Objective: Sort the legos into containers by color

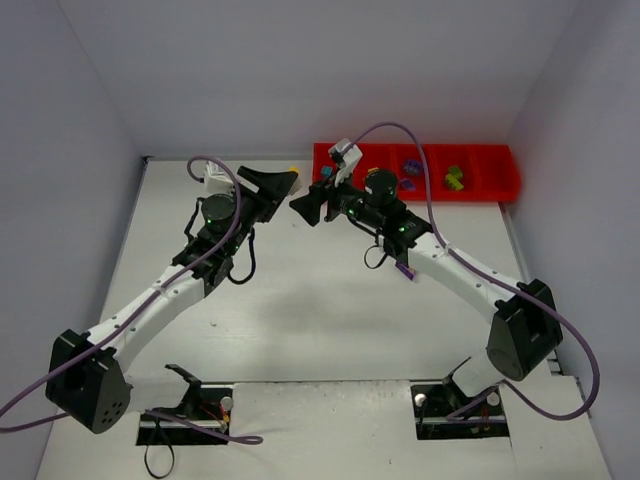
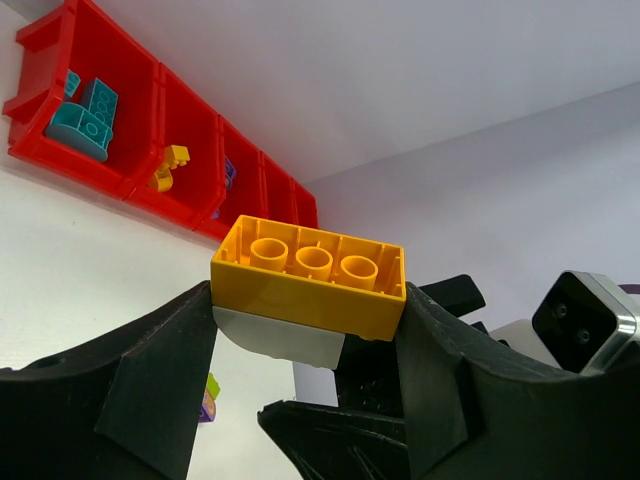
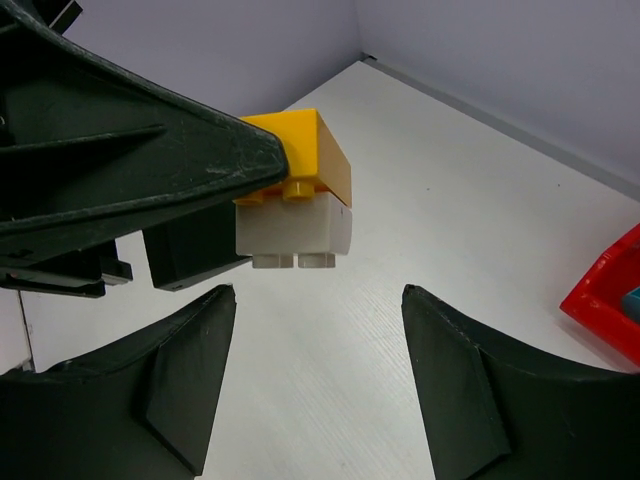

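I see left gripper (image 1: 283,184) clamped on yellow-orange brick (image 2: 310,285), white brick (image 3: 295,232) stuck beneath it, near 12 o'clock. Right gripper (image 3: 318,300) part open, empty, facing that stack. Red tray (image 1: 487,188) at 1 o'clock holds teal legos (image 2: 88,118), green lego (image 1: 454,178).

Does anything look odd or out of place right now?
One thing: the yellow brick clamped in the left gripper has a white brick stuck to it, two colours joined, held in the air. The right gripper is open just short of it.
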Action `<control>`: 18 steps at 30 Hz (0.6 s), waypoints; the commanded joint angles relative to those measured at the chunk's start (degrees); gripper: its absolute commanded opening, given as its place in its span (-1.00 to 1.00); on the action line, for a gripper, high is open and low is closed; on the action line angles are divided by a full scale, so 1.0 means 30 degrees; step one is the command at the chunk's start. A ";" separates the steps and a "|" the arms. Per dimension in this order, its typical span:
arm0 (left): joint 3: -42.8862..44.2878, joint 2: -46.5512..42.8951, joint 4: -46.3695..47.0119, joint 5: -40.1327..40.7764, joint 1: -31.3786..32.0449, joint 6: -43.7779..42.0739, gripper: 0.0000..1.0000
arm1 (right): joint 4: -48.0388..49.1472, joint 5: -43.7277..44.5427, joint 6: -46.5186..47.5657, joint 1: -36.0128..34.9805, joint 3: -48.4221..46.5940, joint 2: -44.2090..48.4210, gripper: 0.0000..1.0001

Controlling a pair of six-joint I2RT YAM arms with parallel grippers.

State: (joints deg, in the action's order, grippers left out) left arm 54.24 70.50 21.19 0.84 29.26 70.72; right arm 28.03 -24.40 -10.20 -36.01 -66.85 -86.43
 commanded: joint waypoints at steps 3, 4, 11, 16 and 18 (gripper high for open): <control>0.1315 -0.0560 0.1286 -0.0134 0.0151 0.0275 -0.90 | 0.2111 0.0488 0.0674 -0.0389 -0.1798 -0.0280 0.28; 0.1315 -0.0589 0.1315 -0.0134 0.0151 0.0304 -0.89 | 0.2082 0.0575 0.0732 -0.0418 -0.1973 -0.0397 0.28; 0.1403 -0.0444 0.1403 -0.0251 0.0151 0.0334 -0.90 | 0.2462 0.1015 0.0967 -0.0536 -0.2267 -0.0691 0.21; 0.1374 -0.0414 0.1403 -0.0280 0.0180 0.0334 -0.90 | 0.2726 0.1161 0.0996 -0.0595 -0.2472 -0.0896 0.08; 0.1345 -0.0414 0.1403 -0.0280 0.0209 0.0392 -0.90 | 0.2756 0.1249 0.1055 -0.0624 -0.2619 -0.1012 0.06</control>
State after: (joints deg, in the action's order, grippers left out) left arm 54.68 70.50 21.21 0.82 29.30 71.18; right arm 29.58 -21.96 -8.14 -37.30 -71.13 -89.30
